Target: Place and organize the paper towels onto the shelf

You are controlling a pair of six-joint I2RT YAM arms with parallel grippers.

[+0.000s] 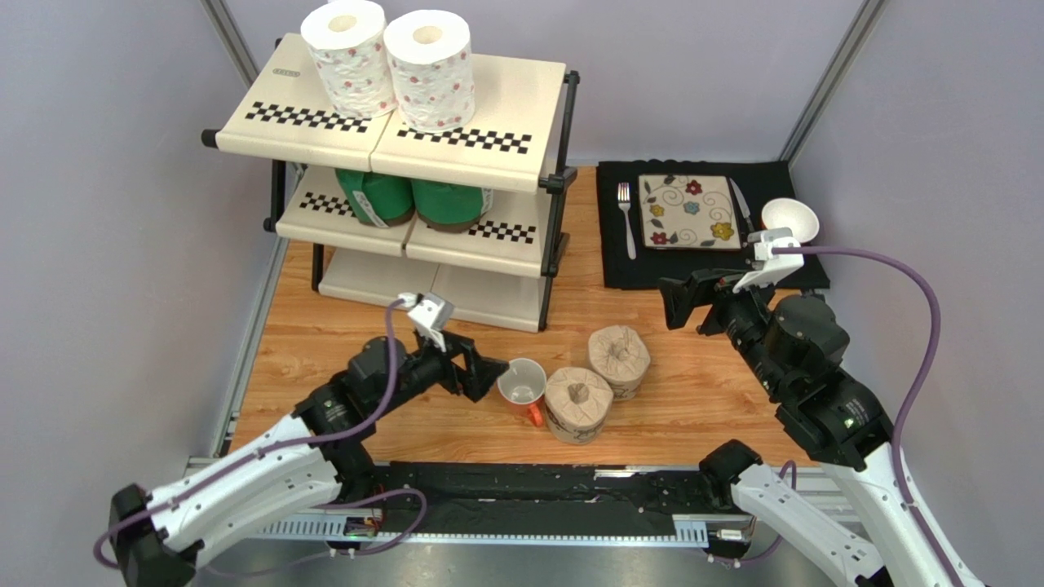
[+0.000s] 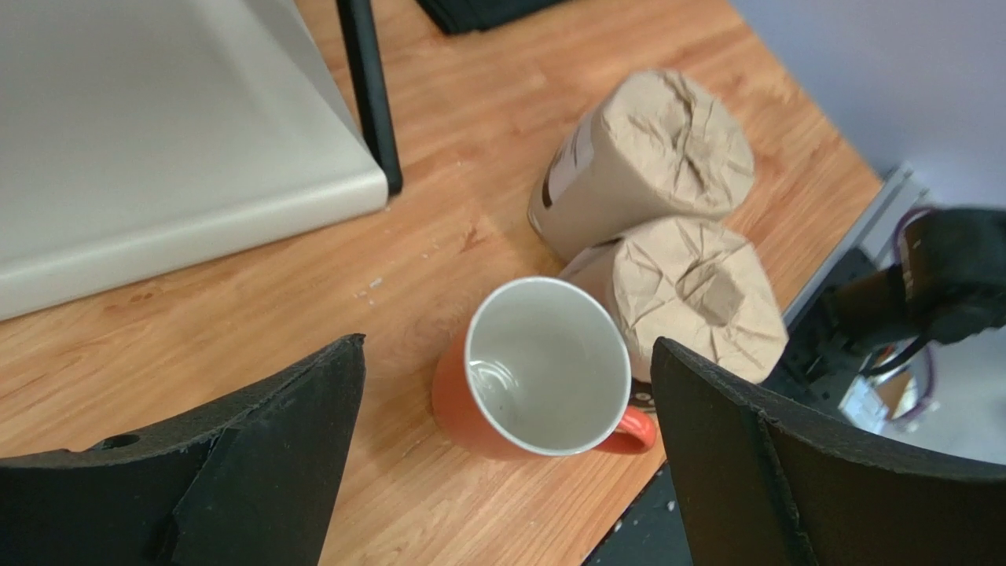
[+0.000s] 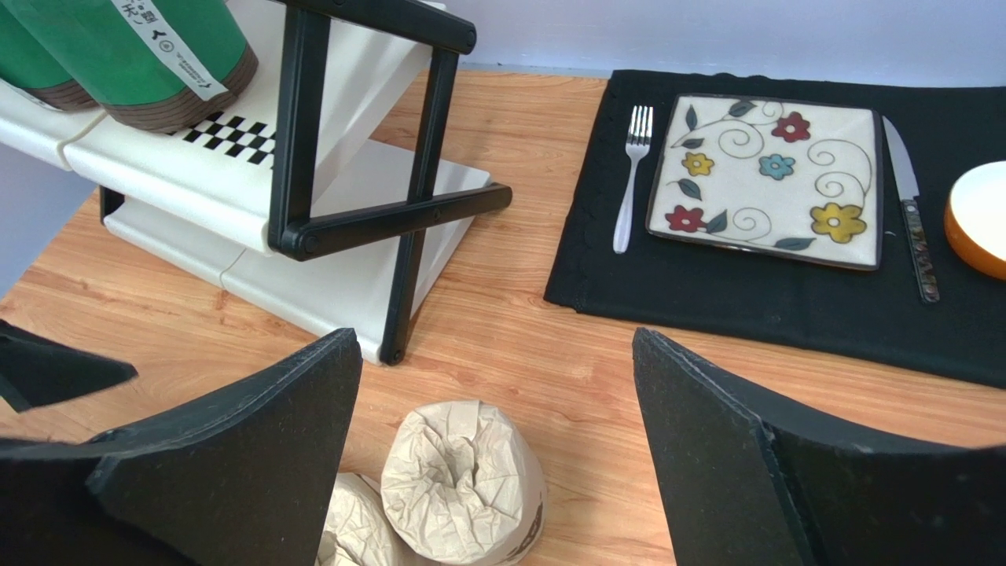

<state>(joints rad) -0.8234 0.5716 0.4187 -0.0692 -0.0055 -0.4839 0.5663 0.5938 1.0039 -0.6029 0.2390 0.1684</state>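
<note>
Two white floral paper towels [image 1: 387,58] stand on the top tier of the shelf [image 1: 490,137]. Two green rolls [image 1: 412,198] sit on its middle tier. Two tan-brown rolls [image 1: 598,377] stand side by side on the wooden table, in front of the shelf's right end. My left gripper [image 1: 479,367] is open and empty, hovering just left of an orange mug [image 2: 537,372]; the tan rolls [image 2: 673,224] lie beyond the mug. My right gripper [image 1: 689,300] is open and empty, up and to the right of the tan rolls [image 3: 463,484].
The orange mug [image 1: 523,387] touches the nearer tan roll on its left. A black placemat [image 1: 784,269] at the back right carries a floral plate [image 1: 689,212], fork, knife and a small bowl [image 1: 790,220]. The shelf's bottom tier [image 3: 331,265] holds nothing.
</note>
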